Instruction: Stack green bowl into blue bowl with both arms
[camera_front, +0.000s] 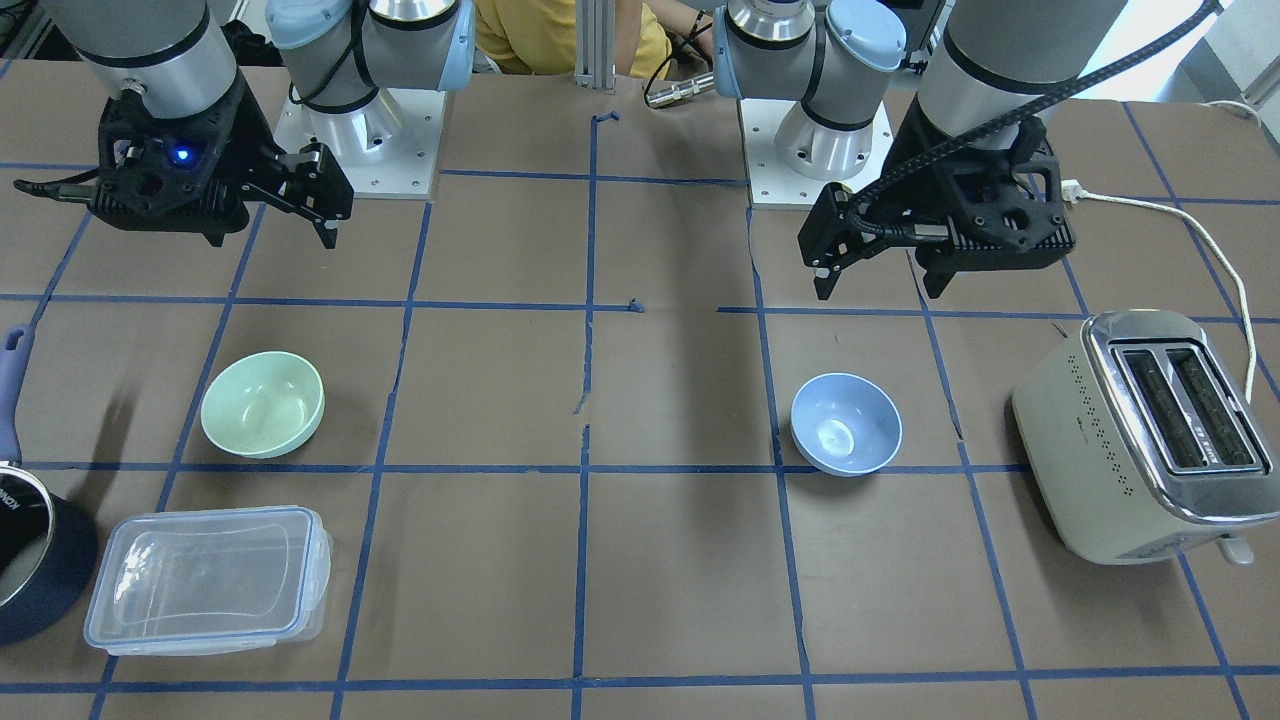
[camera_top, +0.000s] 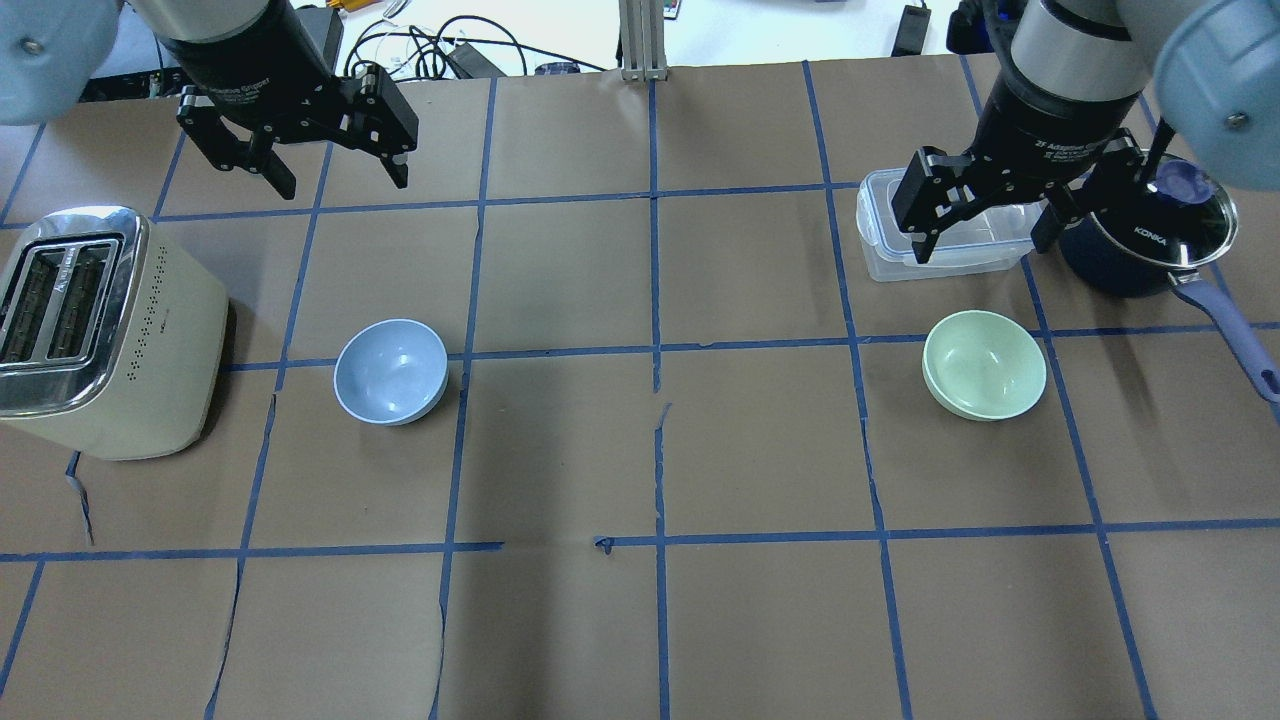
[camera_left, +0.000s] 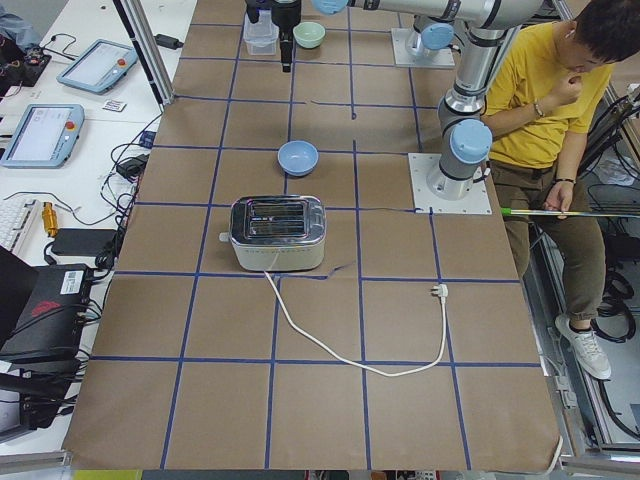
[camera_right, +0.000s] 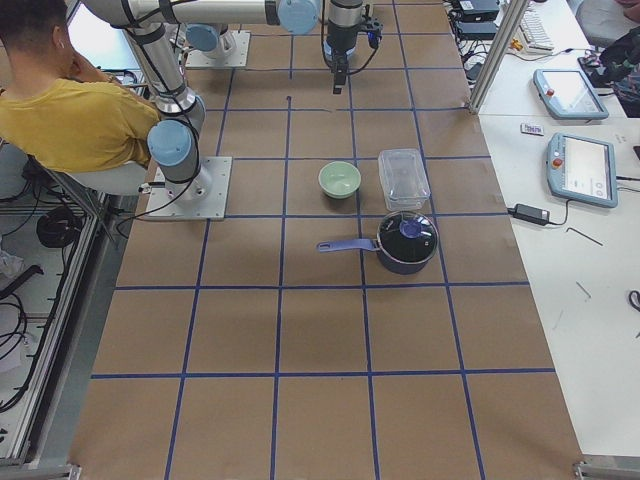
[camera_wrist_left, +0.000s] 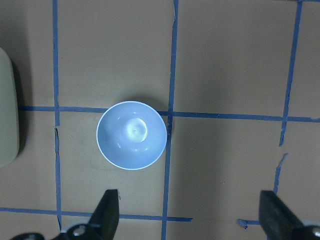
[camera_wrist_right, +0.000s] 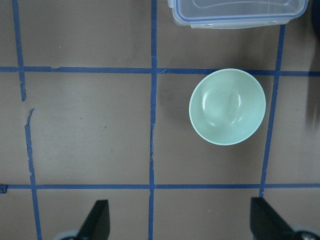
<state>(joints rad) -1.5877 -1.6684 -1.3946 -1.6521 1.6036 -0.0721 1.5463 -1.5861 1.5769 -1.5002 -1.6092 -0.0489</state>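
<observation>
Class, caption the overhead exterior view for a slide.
With left gripper and right gripper open above the table, blue bowl and green bowl sit apart.

Pale mint-green bowl (camera_top: 984, 364), periwinkle-blue bowl (camera_top: 390, 371), cream toaster (camera_top: 150, 360) topped in chrome, navy pot (camera_top: 1120, 275); brown bench (camera_top: 760, 450) gridded with blue tape.

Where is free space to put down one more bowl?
The widest bare patch lies on the table between the blue bowl and the green bowl. The strip on the robot's side of both bowls is bare too. It is crowded beyond the green bowl, where container and pot stand close; the toaster flanks the blue bowl.
</observation>
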